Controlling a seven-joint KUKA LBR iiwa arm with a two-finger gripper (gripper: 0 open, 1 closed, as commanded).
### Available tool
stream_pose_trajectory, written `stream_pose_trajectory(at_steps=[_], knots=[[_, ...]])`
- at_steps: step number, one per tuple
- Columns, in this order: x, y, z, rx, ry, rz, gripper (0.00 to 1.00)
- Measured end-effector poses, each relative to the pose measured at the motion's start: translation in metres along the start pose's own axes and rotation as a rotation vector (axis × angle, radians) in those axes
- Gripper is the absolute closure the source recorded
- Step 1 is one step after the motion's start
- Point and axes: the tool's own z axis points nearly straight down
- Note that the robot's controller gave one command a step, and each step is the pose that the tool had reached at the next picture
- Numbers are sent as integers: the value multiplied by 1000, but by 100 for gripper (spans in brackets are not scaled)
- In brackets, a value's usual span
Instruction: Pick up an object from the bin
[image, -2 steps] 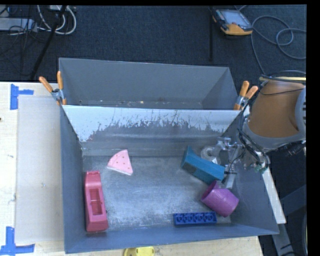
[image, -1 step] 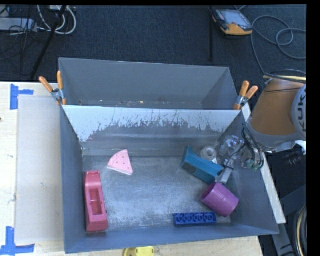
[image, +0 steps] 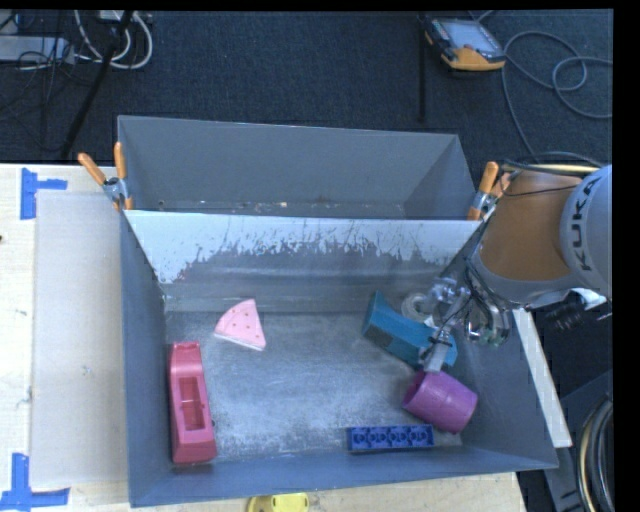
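My gripper (image: 440, 338) is low in the bin's right part, right over the near end of a teal-blue block (image: 393, 328) that lies tilted on the floor. A purple cup (image: 440, 400) lies on its side just in front of the gripper, close to the block's near end. A flat dark blue toy brick (image: 391, 437) lies along the front wall, below the cup.
A pink slice-shaped wedge (image: 241, 326) lies left of the middle. A long pink block (image: 190, 402) stands along the left wall. The arm comes in over the bin's right rim.
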Motion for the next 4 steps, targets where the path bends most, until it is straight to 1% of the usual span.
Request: stream_pose_trajectory(at_steps=[1, 2, 4], knots=[[0, 3, 27, 0, -2, 149, 0], [-4, 12, 41, 5, 5, 222, 100], [-4, 11, 39, 6, 6, 222, 100]])
